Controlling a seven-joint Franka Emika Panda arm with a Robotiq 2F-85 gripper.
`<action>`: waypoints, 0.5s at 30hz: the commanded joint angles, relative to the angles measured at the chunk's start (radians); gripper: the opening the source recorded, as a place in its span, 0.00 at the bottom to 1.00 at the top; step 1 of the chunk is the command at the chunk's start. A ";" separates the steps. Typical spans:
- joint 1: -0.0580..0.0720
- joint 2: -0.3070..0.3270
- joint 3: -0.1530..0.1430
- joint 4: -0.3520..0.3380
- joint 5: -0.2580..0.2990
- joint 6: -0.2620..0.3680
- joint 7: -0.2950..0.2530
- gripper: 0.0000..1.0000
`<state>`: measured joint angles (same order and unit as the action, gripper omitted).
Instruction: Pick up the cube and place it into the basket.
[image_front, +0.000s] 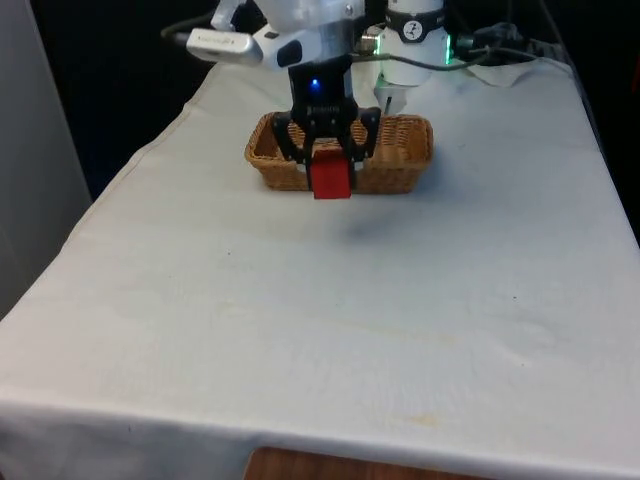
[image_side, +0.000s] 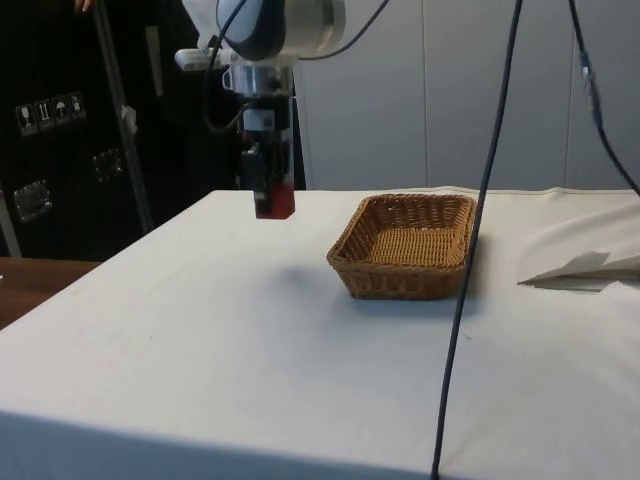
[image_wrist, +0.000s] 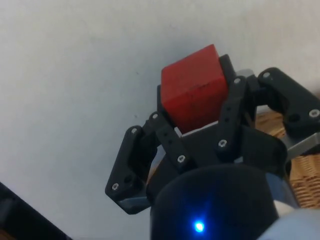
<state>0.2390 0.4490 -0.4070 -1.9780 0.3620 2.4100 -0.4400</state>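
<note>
Side view puts the pincer (image_side: 272, 195) in the air above the table (image_side: 200, 330), clamped on the red cube (image_side: 274, 203), with the wicker basket (image_side: 405, 245) standing near but apart, not under the cube. Front view makes the cube (image_front: 331, 174) seem to overlap the basket (image_front: 400, 160), which misleads; letting go now would likely drop it on the cloth short of the rim. Wrist view shows the cube (image_wrist: 194, 94) gripped near the fingertips, so a jerky carry might let it slip or twist.
</note>
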 joint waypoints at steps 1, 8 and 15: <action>0.007 -0.017 -0.007 -0.019 -0.012 0.008 0.007 0.02; 0.007 -0.087 -0.008 -0.086 -0.024 0.016 0.002 0.02; 0.000 -0.149 -0.004 -0.145 -0.020 0.012 -0.011 0.02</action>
<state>0.2390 0.3000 -0.4110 -2.1230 0.3420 2.4220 -0.4510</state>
